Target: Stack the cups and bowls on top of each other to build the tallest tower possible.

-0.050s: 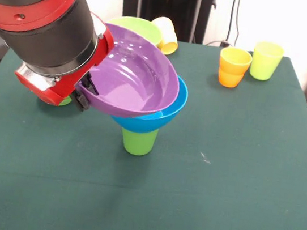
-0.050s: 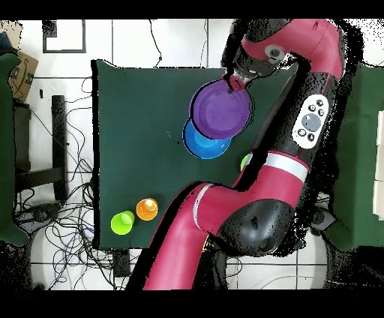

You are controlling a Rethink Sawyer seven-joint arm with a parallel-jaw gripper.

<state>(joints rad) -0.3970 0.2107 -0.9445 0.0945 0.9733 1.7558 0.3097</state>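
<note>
A wide purple bowl tilts steeply, its low side held over a blue bowl. The blue bowl sits on top of a green cup on the table, and together they form a small tower. My gripper is at the purple bowl's raised rim, shut on it, with one black finger inside the bowl. An orange cup and a yellow-green cup stand side by side, far from the gripper.
A lime green bowl stands behind the purple one, with a pale yellow cup lying on its side against it. A bit of green peeks out under the arm. The table is covered in dark green cloth.
</note>
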